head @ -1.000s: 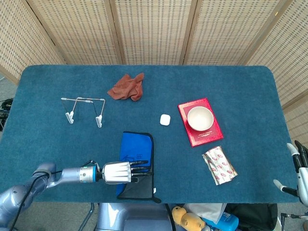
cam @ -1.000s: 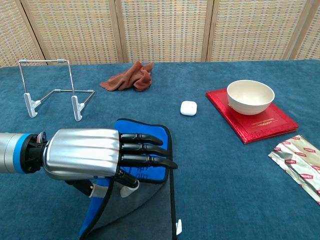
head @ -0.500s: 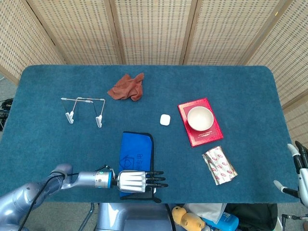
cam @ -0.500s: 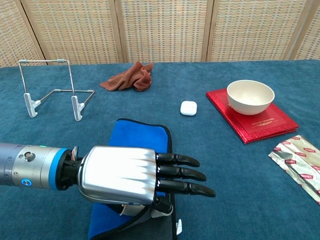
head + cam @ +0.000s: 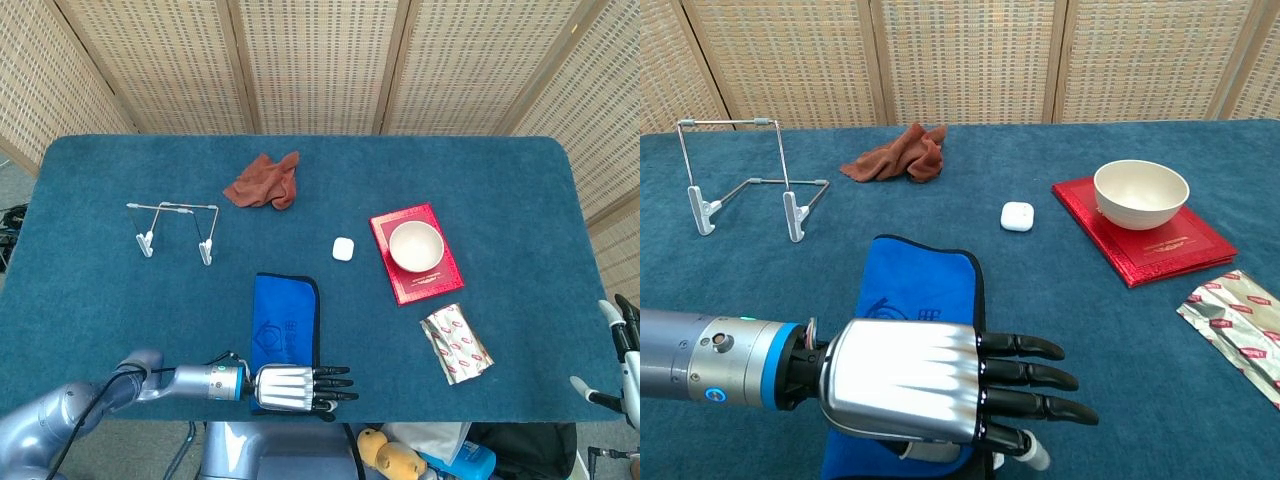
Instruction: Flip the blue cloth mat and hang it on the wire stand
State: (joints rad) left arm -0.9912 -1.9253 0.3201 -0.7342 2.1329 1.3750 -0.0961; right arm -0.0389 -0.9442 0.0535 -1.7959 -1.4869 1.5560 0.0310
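We see the left hand (image 5: pixel 940 385) flat on the near end of the blue cloth mat (image 5: pixel 925 285), fingers (image 5: pixel 1040 378) stretched out to the right and grasping nothing. The mat lies flat near the table's (image 5: pixel 500 190) near edge, well apart from the wire stand (image 5: pixel 745 185) at far left. Of the right hand (image 5: pixel 620 355) only a sliver shows at the right edge, but it is open.

Left hand (image 5: pixel 292 388) — fingers straight — on blue mat (image 5: pixel 285 318).
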